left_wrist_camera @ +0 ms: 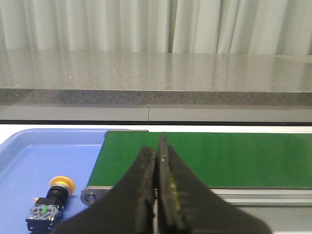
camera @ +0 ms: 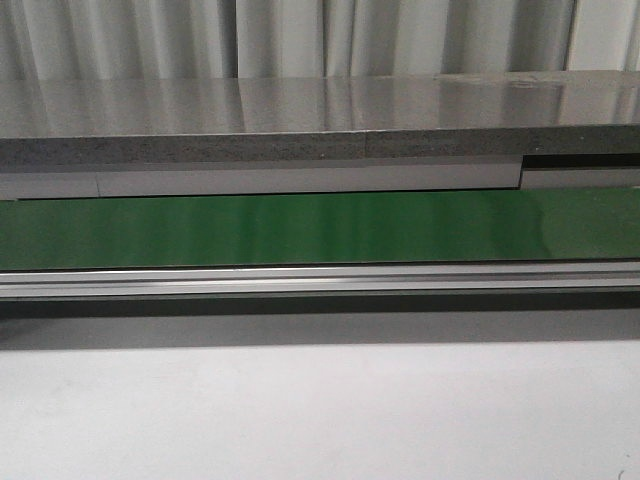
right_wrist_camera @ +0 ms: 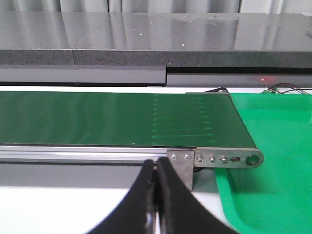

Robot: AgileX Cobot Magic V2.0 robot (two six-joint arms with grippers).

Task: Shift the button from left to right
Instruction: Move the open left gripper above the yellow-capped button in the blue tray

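Two sets of fingers show in the wrist views, both pressed together with nothing between them. The left gripper (left_wrist_camera: 157,195) has its dark fingers (left_wrist_camera: 141,195) closed tip to tip, and the right gripper (right_wrist_camera: 157,195) looks the same, its fingers (right_wrist_camera: 168,195) shut on air.

Off to the side of the left fingers, near but not touching them, the button (left_wrist_camera: 50,204) lies tipped over in a blue tray (left_wrist_camera: 29,146), its yellow cap aimed toward the end roller of the green belt (left_wrist_camera: 219,156) and its dark body showing a small green mark. The belt runs just beyond both sets of fingers, with a grey stone counter (camera: 320,120) behind it and pale curtains (camera: 300,35) further back.

Past the right fingers the belt ends at a metal bracket (right_wrist_camera: 219,158), and a green tray (right_wrist_camera: 273,165) sits just beside that end. From the front, a white surface (camera: 320,410) lies before the belt, and neither arm nor the button can be seen there.
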